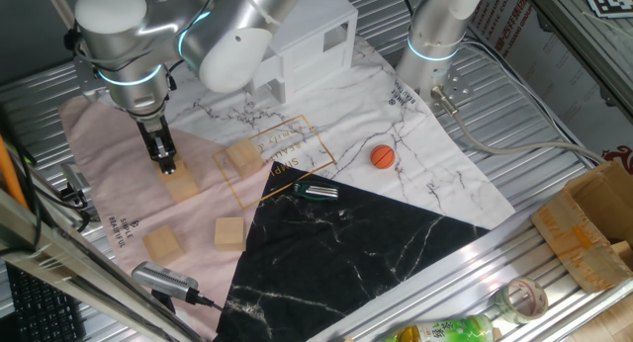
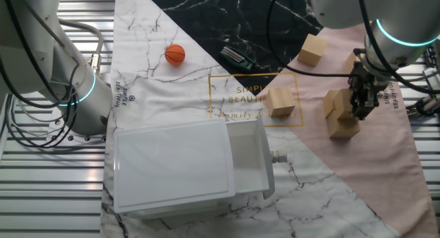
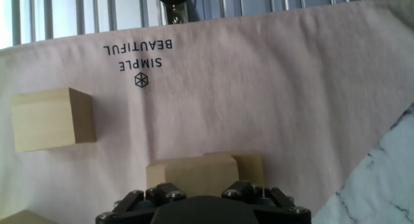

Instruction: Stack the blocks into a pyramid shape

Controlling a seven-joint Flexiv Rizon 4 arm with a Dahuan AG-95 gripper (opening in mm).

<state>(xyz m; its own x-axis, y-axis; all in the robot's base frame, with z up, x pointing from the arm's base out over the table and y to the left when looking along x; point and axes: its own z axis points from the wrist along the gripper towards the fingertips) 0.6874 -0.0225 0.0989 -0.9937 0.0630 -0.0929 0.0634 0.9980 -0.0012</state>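
1. Blocks: the cluster under the gripper [image 2: 362, 104] sat on the pink part of the mat [image 1: 99, 144]; in the other fixed view one block [image 2: 335, 104] rested on top of a lower block [image 2: 343, 126]
2. Fingers sat on the upper block, gripper at the stack's 3 o'clock edge in that view; looked clamped on it, but whether it was truly squeezed I cannot tell
3. Hand view: two blocks directly below the fingers, front block [image 3: 191, 175] with a second block [image 3: 249, 167] just behind at 2 o'clock
4. Loose block [image 1: 243, 157] on the gold lettering, 2 o'clock from the stack in the one fixed view; two more, [image 1: 163, 245] and [image 1: 229, 232], at 6 and 5 o'clock, well apart from it
5. Orange ball [image 1: 383, 156] on the white marble area, 3 o'clock; white drawer cabinet at the mat's far edge
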